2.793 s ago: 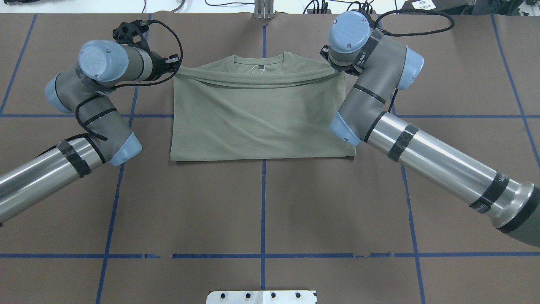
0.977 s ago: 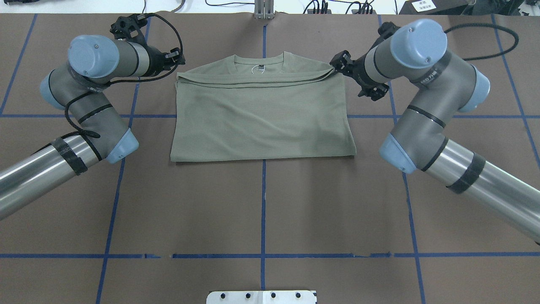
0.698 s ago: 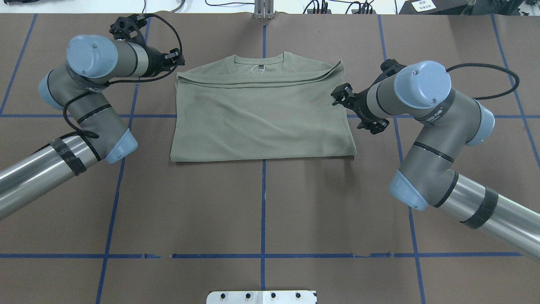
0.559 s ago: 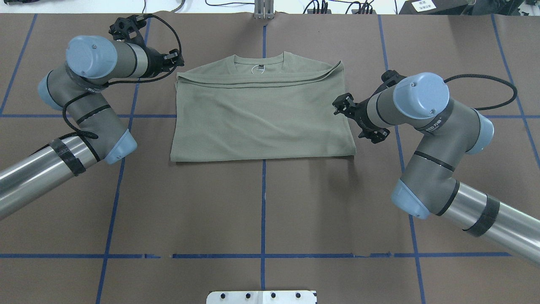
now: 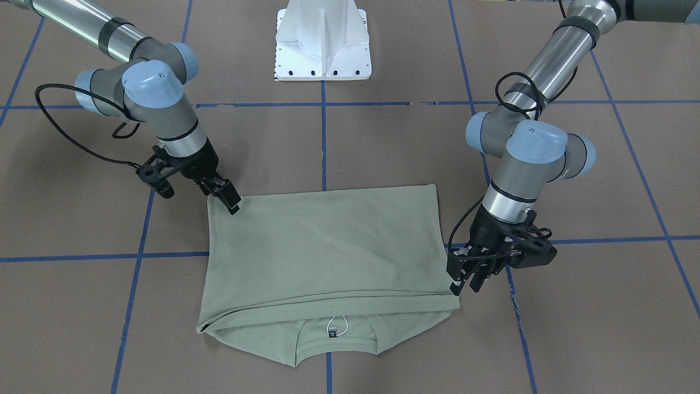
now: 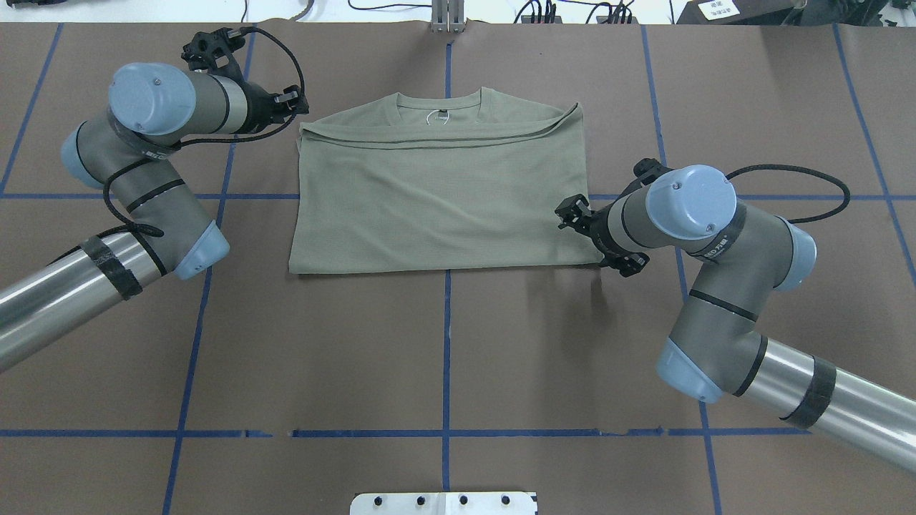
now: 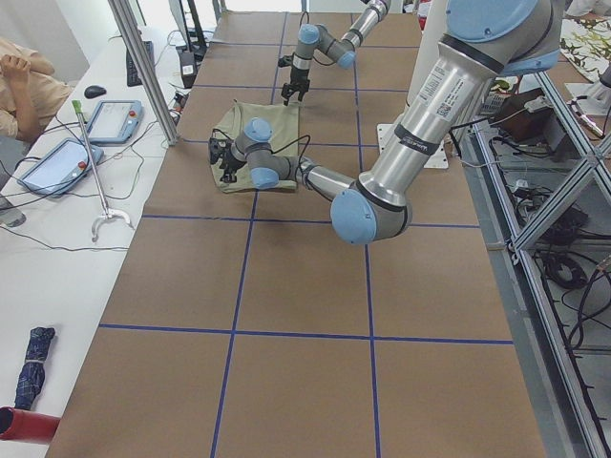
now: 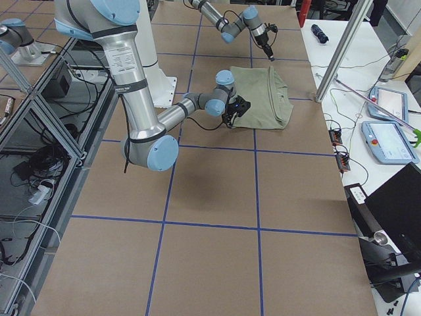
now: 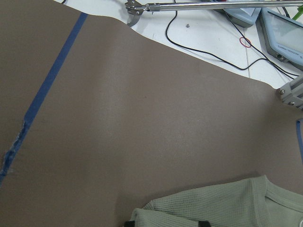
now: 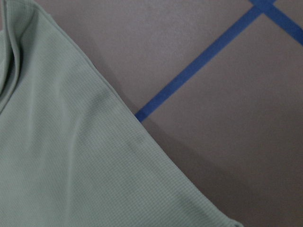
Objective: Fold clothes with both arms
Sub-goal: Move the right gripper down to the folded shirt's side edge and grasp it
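Note:
The pale sage-green shirt (image 6: 436, 200) lies folded flat on the brown table, collar (image 6: 439, 100) at the far edge; it also shows in the front view (image 5: 322, 246). My left gripper (image 6: 300, 111) sits at the shirt's far left corner (image 5: 464, 284); its fingertips stand apart in the left wrist view, with the shirt's edge (image 9: 227, 208) between them. My right gripper (image 6: 565, 214) hovers low by the shirt's right edge, close to the near right corner (image 5: 232, 203), looks open and holds nothing. The right wrist view shows only the shirt (image 10: 71, 156) and table.
Blue tape lines (image 6: 446, 343) grid the brown table. The white pedestal base (image 5: 322, 44) stands at the robot's side. Past the far edge are a metal post (image 7: 143, 67) and tablets.
Both grippers have let go of the folded-over edge, which now lies flat. My right gripper moved toward the robot along the shirt's right edge. My left gripper stays by the far left corner.

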You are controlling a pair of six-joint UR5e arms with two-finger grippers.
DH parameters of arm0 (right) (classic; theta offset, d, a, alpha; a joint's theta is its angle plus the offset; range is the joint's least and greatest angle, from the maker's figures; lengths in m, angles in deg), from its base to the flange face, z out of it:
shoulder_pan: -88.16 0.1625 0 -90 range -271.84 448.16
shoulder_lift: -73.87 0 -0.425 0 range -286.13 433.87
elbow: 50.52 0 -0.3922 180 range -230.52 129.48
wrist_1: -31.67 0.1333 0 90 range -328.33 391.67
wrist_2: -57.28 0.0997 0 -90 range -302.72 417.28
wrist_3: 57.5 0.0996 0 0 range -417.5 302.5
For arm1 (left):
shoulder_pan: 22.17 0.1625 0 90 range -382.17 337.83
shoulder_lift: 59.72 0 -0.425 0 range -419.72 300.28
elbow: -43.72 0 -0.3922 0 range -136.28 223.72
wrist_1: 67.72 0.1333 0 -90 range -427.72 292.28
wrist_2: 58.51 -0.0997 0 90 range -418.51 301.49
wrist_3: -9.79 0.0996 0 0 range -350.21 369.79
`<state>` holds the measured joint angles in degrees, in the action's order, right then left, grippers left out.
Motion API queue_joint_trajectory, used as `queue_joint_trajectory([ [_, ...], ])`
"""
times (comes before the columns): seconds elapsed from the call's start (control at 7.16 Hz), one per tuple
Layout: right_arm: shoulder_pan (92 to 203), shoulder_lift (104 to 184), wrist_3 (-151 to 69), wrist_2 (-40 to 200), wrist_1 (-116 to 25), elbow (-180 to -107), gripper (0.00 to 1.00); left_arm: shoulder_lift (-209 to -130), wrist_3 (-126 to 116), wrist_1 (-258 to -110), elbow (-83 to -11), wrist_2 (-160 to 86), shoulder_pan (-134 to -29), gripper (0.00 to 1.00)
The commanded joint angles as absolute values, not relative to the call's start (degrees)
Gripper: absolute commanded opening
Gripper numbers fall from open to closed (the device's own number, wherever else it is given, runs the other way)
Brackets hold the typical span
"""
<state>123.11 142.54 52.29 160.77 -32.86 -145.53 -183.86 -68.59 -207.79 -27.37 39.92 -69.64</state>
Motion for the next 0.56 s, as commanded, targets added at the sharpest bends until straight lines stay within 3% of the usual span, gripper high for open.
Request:
queue_joint_trajectory([
  [0.0, 122.96, 142.68, 52.45, 160.81, -32.93, -145.53, 0.77, -183.82, -68.61, -207.82, -27.38, 39.92, -69.63, 0.54],
  [0.42, 123.31, 142.77, 52.36, 160.11, -33.29, -145.53, 0.74, -183.82, -68.61, -207.82, -27.30, 39.92, -69.63, 0.54],
])
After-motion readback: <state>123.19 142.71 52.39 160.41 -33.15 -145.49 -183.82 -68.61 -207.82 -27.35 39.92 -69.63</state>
